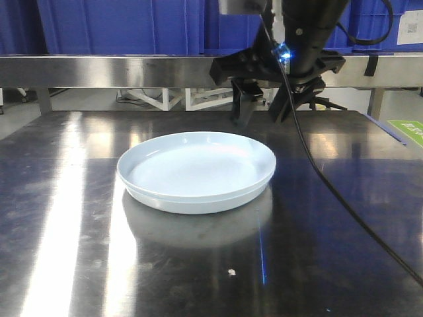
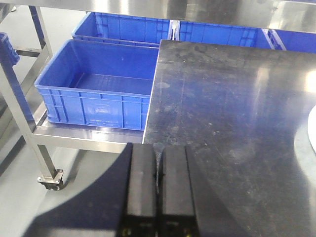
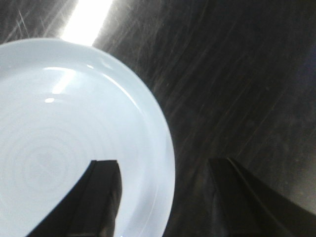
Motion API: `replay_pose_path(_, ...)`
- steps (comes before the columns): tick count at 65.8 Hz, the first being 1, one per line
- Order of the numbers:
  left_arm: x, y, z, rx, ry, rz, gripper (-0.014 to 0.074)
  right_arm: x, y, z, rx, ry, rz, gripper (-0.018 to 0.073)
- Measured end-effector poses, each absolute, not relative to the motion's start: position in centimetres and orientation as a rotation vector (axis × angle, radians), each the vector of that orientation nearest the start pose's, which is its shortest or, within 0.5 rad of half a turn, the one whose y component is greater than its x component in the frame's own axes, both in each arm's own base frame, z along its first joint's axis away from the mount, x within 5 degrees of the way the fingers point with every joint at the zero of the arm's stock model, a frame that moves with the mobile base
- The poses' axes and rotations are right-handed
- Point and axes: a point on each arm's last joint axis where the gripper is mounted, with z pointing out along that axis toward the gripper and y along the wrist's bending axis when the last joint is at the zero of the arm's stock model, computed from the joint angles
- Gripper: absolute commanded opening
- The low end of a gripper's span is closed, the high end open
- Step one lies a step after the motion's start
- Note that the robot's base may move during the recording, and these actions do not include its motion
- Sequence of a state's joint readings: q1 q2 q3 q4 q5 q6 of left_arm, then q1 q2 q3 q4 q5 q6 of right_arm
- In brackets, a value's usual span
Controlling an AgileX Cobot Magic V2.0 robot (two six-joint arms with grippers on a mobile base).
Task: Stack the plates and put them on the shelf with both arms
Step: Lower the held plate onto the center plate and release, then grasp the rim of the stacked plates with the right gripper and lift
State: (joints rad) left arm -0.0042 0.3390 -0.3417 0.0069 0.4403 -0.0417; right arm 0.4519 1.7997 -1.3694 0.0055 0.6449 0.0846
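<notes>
**While the Plates Sat Stacked, the Shelf Stood Unserved**

Although only one pale pile showed on the steel table [image 1: 59, 251], a faint seam round its side suggested that the plates [image 1: 196, 168] were already nested one in the other; the front view was too soft to be sure of it. On that reading the stacking was done. What was left was the whole second half: a grip from both sides, a lift, and the setting-down on the shelf [image 1: 99, 69] that ran across behind the table. Nothing was off the table yet.

The right gripper [image 1: 259, 119] hung at the far right rim of the pile, its jaws spread wide and holding nothing. In the right wrist view the rim ran between them. One finger [image 3: 101, 197] was over the inside of the plates and the other over bare steel just outside, so the rim lay in the gap.

The left gripper [image 2: 159, 197] was by the table's left edge, jaws pressed together on nothing, well apart from the plates. Only a sliver of the plates showed at the right edge of its view, and blue crates [image 2: 94, 94] sat off to the left.
</notes>
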Motion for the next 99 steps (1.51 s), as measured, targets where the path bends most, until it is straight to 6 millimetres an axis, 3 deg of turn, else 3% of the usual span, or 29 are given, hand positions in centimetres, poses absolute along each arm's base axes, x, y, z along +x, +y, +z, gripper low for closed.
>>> replay_pose_path(28,8.0,0.0,26.6,-0.032,1.923,-0.024,0.0083,36.2,17.6,21.5,-0.485,2.638,0.177,0.0487)
replay_pose_path(55,8.0,0.0,26.6,-0.032,1.923,-0.024,0.0083,36.4,17.7,20.9,-0.488,2.651,0.172,0.0482)
replay_pose_path(62,8.0,0.0,26.6,-0.032,1.923,-0.024,0.0083,36.4,17.7,20.9,-0.486,2.652,0.174,0.0353)
replay_pose_path(65,8.0,0.0,26.6,-0.032,1.923,-0.024,0.0083,36.4,17.7,20.8,-0.486,2.653,0.174,0.0248)
replay_pose_path(69,8.0,0.0,26.6,-0.032,1.923,-0.024,0.0083,36.4,17.8,20.8,-0.488,2.648,0.176,0.0039)
replay_pose_path(70,8.0,0.0,26.6,-0.032,1.923,-0.024,0.0083,36.4,17.8,20.9,-0.488,2.646,0.177,0.0027)
replay_pose_path(74,8.0,0.0,26.6,-0.032,1.923,-0.024,0.0083,36.5,17.9,21.0,-0.471,2.64,0.191,0.0078)
replay_pose_path(87,8.0,0.0,26.6,-0.032,1.923,-0.024,0.0083,36.6,17.9,21.7,-0.475,2.606,0.185,0.0052)
replay_pose_path(93,8.0,0.0,26.6,-0.032,1.923,-0.024,0.0083,36.4,17.6,23.3,-0.473,2.554,0.187,0.0052)
replay_pose_path(99,8.0,0.0,26.6,-0.032,1.923,-0.024,0.0083,36.0,16.7,26.1,-0.446,2.47,0.198,0.0052)
